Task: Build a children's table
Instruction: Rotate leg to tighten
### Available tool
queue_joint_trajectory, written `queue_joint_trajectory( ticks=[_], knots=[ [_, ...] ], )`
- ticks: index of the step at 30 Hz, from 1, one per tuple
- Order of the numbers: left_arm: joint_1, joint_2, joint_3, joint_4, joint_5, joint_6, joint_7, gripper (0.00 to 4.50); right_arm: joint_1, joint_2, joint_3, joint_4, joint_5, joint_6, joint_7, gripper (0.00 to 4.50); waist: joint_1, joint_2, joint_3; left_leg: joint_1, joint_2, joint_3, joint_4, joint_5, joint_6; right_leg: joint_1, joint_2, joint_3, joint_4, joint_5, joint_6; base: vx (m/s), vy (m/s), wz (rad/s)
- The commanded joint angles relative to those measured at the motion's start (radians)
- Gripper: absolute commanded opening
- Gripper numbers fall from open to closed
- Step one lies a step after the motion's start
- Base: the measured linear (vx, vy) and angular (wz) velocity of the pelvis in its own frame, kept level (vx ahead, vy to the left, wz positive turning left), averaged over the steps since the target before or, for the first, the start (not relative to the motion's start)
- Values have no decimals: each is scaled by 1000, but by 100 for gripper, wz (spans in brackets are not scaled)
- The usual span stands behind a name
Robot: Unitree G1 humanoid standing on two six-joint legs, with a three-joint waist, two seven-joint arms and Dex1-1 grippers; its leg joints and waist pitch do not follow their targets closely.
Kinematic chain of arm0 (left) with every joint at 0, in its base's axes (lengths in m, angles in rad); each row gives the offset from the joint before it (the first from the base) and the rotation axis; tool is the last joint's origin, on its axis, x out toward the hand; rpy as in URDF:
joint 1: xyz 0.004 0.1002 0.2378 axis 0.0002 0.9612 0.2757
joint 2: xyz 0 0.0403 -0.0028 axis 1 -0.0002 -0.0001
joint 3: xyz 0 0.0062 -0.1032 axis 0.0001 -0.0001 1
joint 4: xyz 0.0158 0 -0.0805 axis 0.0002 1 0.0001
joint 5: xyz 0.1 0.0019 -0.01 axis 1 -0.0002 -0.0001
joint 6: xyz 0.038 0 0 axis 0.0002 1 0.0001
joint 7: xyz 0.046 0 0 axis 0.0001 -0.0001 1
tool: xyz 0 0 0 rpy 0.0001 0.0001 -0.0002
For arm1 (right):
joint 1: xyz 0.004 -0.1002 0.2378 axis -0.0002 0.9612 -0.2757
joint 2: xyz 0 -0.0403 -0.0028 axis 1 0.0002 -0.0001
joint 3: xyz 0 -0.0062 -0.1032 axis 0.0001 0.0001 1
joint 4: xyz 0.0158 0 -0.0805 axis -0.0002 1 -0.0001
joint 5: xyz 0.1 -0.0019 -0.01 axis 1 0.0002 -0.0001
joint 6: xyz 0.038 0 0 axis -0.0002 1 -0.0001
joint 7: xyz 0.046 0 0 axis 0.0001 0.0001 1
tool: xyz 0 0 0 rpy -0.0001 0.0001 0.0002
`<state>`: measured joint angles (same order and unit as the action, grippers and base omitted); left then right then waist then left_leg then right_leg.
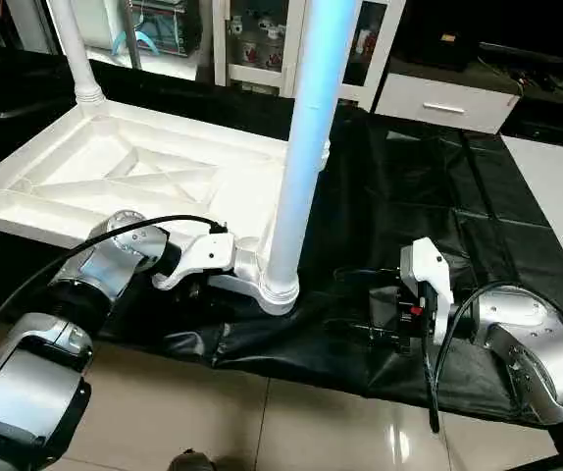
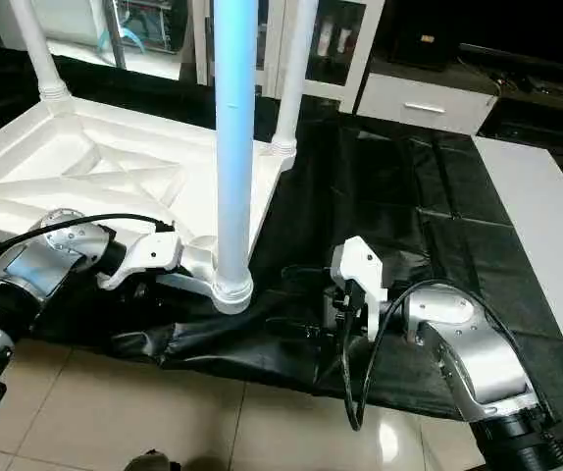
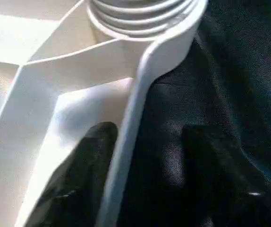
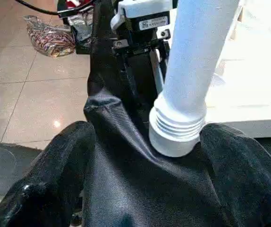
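Presently the white tabletop (image 1: 115, 177) lies upside down on the black-draped work table (image 1: 429, 186), ribbed underside up, with three legs standing in corner sockets: the near leg (image 1: 306, 137), a far-left leg (image 1: 71, 49) and a far-right leg (image 2: 296, 69).

Left gripper (image 3: 145, 165): at the tabletop's near rim (image 3: 126, 142), just beside the near leg's socket (image 1: 280, 289). One finger (image 3: 79, 175) sits inside the rim on the white underside, the other (image 3: 220, 175) outside over the black cloth, so the rim runs up between them. Jaws stand apart astride the rim; neither finger is clearly pressed to it, so no grasp can be confirmed.

Right gripper (image 4: 140, 156): low over the black cloth, well to the right of the left gripper, pointing at the near leg. Its two fingers (image 4: 55, 161) are spread wide and released, the threaded base of the leg showing just ahead between them without contact. Beyond the leg the right wrist camera catches the left gripper's housing (image 4: 140, 14).

Tiled floor (image 1: 291, 422) lies below the table's near edge.
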<state>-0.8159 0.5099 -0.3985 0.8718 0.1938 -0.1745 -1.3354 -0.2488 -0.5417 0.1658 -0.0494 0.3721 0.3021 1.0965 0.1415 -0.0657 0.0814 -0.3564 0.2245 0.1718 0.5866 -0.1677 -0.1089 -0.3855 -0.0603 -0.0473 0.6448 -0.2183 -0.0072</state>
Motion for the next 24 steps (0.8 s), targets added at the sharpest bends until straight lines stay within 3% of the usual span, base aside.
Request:
queue_joint_trajectory(
  ticks=[1, 24],
  knots=[
    [-6, -1, -3, -21, 2, -9, -7, 250, -19, -14, -1, 12, -15, -11, 12, 396, -1, 4, -81, 9, 12, 1, -63, -156, 18, 46, -78, 44, -69, -23, -225, 0, 0, 0],
    [-15, 25, -3, -19, 52, 22, 62, 61, -15, -2, 8, 28, -33, -34, 14, 396, -3, 4, -83, 9, 12, 1, -62, -152, 17, 47, -77, 44, -67, -21, -222, 0, 0, 0]
  ],
)
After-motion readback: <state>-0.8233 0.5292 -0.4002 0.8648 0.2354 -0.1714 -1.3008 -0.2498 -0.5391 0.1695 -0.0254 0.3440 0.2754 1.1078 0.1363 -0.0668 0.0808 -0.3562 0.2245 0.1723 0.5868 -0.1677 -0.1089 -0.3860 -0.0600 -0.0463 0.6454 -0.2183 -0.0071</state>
